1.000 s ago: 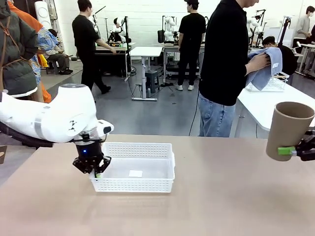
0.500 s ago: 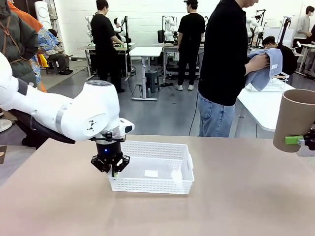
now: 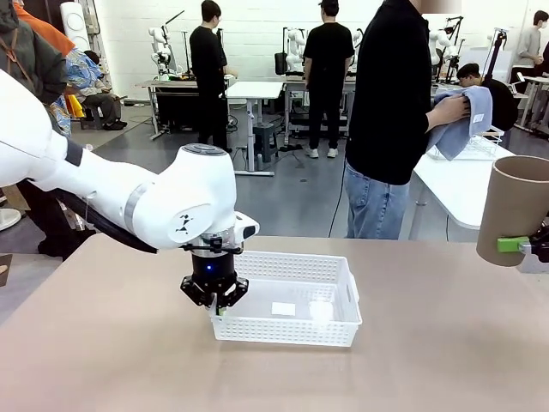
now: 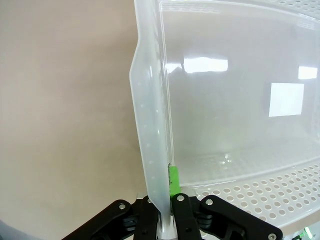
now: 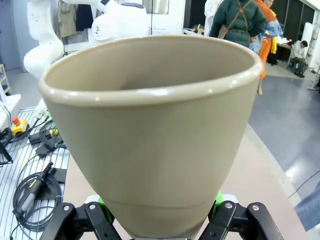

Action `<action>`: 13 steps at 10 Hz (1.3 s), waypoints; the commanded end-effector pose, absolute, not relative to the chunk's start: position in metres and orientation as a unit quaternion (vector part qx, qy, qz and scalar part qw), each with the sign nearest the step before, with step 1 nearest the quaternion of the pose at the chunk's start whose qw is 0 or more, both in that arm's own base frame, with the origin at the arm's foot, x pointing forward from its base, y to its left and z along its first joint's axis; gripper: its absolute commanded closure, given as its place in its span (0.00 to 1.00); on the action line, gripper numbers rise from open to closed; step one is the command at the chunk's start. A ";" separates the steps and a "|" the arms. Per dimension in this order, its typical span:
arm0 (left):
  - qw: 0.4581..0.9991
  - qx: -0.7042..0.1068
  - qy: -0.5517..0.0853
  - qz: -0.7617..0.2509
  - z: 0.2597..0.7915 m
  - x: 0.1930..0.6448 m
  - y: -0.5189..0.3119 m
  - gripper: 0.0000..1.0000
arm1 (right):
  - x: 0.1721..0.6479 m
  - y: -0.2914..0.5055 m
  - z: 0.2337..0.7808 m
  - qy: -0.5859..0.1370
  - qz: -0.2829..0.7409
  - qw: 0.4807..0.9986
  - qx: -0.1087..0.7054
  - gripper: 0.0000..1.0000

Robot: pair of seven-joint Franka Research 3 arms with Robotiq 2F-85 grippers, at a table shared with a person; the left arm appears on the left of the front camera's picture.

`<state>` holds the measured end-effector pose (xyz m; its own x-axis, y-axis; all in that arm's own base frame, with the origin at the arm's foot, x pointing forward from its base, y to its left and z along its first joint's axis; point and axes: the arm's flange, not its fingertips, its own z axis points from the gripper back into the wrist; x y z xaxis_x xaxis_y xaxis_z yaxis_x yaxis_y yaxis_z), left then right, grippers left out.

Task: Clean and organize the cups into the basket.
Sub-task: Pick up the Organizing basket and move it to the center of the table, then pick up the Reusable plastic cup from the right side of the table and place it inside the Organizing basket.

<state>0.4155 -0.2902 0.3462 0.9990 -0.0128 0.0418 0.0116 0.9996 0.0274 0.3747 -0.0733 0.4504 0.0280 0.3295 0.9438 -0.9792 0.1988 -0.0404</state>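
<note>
One basket (image 3: 287, 331) is recorded on the table (image 3: 429, 369), set toward the far edge and roughly midway between the left and right edges, its long sides nearly parallel to that far edge. The left gripper (image 3: 220, 307) is found clamped fully down on the thin left end wall of the basket (image 4: 150, 125), close to the near corner, with one finger outside and one green pad (image 4: 173, 181) inside the wall. Bare table surface is noted along the near side of the basket and out to the right edge. One cup (image 3: 513, 210), tan-brown, is counted; it is held upright, mouth up, above the right edge of the table, well apart from the basket. The right gripper (image 3: 523, 246) is seen partly spread and closed around the lower part of the cup (image 5: 155, 140), a pad on each side.
</note>
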 end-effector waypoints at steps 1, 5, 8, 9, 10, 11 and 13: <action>0.999 0.027 -0.025 0.010 0.343 0.422 -0.295 1.00 | 0.375 -0.071 0.449 -0.460 0.530 0.619 0.352 1.00; 1.000 0.013 -0.022 -0.006 0.347 0.417 -0.292 1.00 | 0.375 -0.071 0.449 -0.460 0.530 0.619 0.352 1.00; 1.000 0.013 -0.022 -0.006 0.347 0.417 -0.292 1.00 | 0.375 -0.025 0.488 -0.397 0.617 0.616 0.286 0.20; 1.000 0.013 -0.022 -0.006 0.347 0.417 -0.292 1.00 | 0.378 -0.001 0.511 -0.353 0.642 0.629 0.259 0.20; 1.000 0.013 -0.022 -0.006 0.347 0.417 -0.292 1.00 | 0.387 0.026 0.539 -0.289 0.662 0.654 0.226 0.20; 1.000 0.013 -0.022 -0.006 0.347 0.417 -0.292 1.00 | 0.398 0.046 0.550 -0.222 0.669 0.682 0.194 0.20; 1.000 0.013 -0.022 -0.006 0.347 0.417 -0.292 1.00 | 0.423 0.087 0.548 -0.080 0.673 0.724 0.129 0.20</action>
<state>0.4188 -0.2904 0.3485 0.9988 -0.0107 0.0469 0.0096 0.9997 0.0230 0.3985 0.0844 0.5592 0.0312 0.8999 0.4351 -0.9965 0.0618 -0.0563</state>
